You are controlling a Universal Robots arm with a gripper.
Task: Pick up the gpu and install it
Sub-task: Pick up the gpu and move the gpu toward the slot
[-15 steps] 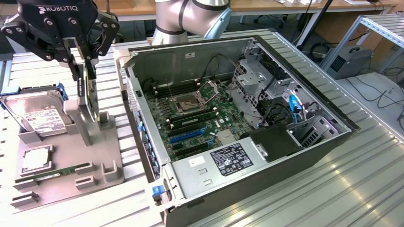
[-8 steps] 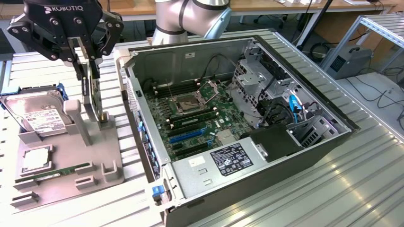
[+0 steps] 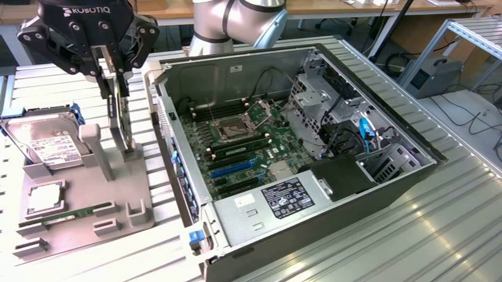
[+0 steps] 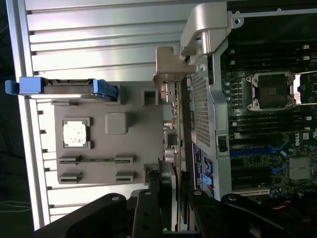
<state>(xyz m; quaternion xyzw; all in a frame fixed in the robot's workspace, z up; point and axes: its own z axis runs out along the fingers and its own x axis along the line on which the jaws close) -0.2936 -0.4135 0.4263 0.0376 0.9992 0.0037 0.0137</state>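
**Step in hand: pick-up, lift phase.**

1. Position. My gripper [image 3: 114, 93] hangs directly over the grey fixture tray [image 3: 117, 194], which sits just beside the open computer case [image 3: 353, 226] on the exterior view's left.
2. Task item. The gpu [image 3: 123, 126] hangs upright from my gripper, out of the tray's slotted posts. It has been lifted out.
3. End effector state. My jaws are closed on the upper edge of the card, one finger on each face. A gap shows beside one finger, but I judge the card is pinched.
4. Neighbouring parts. The hard drive [image 3: 47, 147], a processor [image 3: 44, 197] and a RAM stick [image 3: 67, 214] occupy other bays of the same tray, apart from my fingers.
5. Destination. The motherboard [image 3: 235, 158] lies exposed in the case; its blue expansion slot [image 3: 231, 168] appears unoccupied.

**Requirements for the grasp (judgement).**

- Pads must meet the board squarely on both faces.
- Extraction had to run straight along the posts; a tilted pull risked binding the card in its slots.
- The case wall is near, so there is little room on that side.
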